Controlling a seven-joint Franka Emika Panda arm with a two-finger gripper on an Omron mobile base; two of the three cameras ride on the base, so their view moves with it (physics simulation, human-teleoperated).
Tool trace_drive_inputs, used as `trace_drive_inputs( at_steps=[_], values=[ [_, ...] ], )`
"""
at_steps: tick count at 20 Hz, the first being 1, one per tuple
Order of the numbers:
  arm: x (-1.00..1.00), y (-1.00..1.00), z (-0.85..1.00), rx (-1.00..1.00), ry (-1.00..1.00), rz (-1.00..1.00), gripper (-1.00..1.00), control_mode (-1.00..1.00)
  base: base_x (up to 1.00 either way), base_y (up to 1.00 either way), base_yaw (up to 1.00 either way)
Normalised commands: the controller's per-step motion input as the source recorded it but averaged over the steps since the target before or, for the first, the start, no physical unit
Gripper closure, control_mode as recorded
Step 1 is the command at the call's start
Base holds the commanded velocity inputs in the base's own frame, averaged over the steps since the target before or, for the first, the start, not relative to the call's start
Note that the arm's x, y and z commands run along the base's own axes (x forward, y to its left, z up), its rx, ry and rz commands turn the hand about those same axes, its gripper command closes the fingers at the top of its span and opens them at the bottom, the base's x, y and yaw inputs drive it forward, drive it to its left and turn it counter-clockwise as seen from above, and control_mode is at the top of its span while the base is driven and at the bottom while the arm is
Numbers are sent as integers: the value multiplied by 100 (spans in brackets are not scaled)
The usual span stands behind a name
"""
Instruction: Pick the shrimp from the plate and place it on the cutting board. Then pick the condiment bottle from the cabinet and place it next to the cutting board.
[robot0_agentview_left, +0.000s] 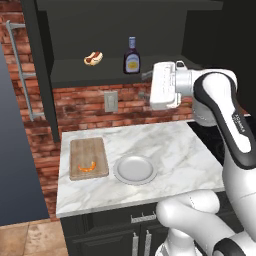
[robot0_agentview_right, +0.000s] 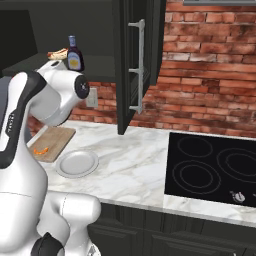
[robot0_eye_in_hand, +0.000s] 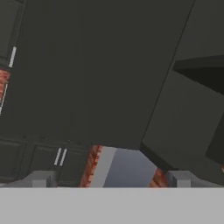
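Cabinet (robot0_agentview_left: 115, 30): dark, open-fronted, above the marble bench (robot0_agentview_left: 170, 155). Cutting board (robot0_agentview_left: 89, 158) lies flat at the bench's left end; plate (robot0_agentview_left: 134, 169) just beside it on the right, bare. Condiment bottle (robot0_agentview_left: 132, 56) stands upright on the cabinet shelf, hot dog (robot0_agentview_left: 93, 58) to its left. Shrimp (robot0_agentview_left: 87, 167) rests on the board's near end. Tool (robot0_eye_in_hand: 111, 179): raised near shelf height, to the right of the bottle, well above the shrimp; fingers spread wide, holding nothing.

The shrimp (robot0_agentview_left: 87, 167) is orange on a light-brown, grained cutting board (robot0_agentview_left: 89, 158); the plate (robot0_agentview_left: 134, 169) is light grey. The condiment bottle (robot0_agentview_left: 132, 56) is dark brown, blue-grey capped, yellow-white labelled, in a near-black cabinet (robot0_agentview_left: 100, 72).
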Motion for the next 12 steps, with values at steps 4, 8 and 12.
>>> trace_drive_inputs(
  at_steps=[4,8,12],
  values=[
    [0,-2,38,3,4,-3,-100,-100,0,0,0],
    [0,-5,22,3,3,-5,-100,-100,0,0,0],
    [5,-16,12,3,3,-6,-100,-100,0,0,0]
  ],
)
